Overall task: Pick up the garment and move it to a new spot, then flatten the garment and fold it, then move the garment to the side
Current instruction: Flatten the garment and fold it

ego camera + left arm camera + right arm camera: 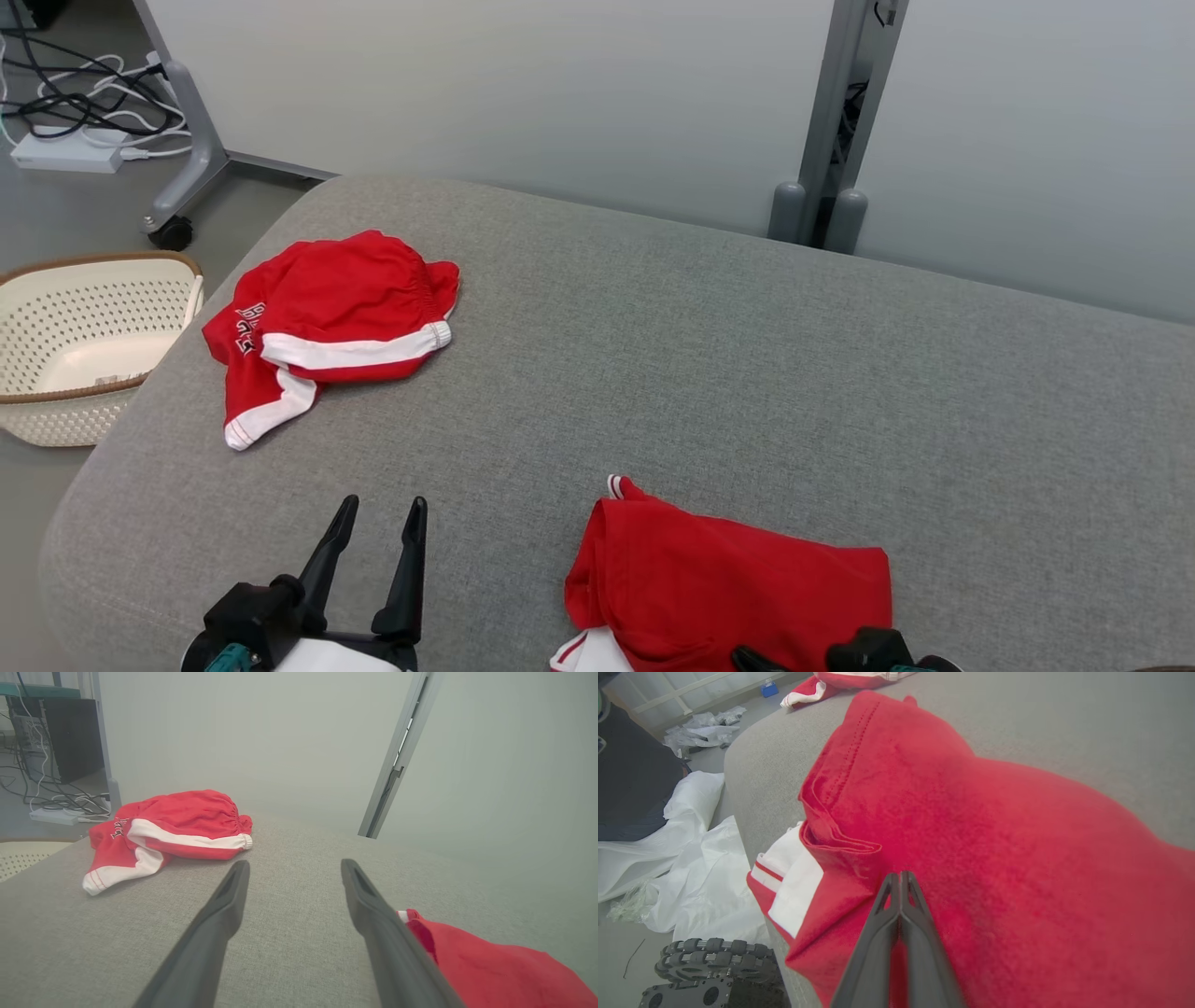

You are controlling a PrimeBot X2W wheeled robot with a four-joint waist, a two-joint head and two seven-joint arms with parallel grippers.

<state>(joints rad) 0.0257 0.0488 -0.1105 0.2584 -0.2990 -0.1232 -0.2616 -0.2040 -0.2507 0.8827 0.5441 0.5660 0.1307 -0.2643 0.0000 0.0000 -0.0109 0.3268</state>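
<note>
Grey upholstered bench (709, 355) carries two red items. My target, the near garment (738, 588), lies folded at the front edge, one white-trimmed part hanging over it. A second red garment (327, 327) sits far left, near the basket (84, 345) on the floor. Right hand (901, 877): fingers pressed together on a fold of the near garment, so I judge the pickup step is in hand. Left hand (378, 532): fingers spread wide, holding nothing, just left of the cloth. Next move: lift, carry toward open bench, check the pinch holds.
</note>
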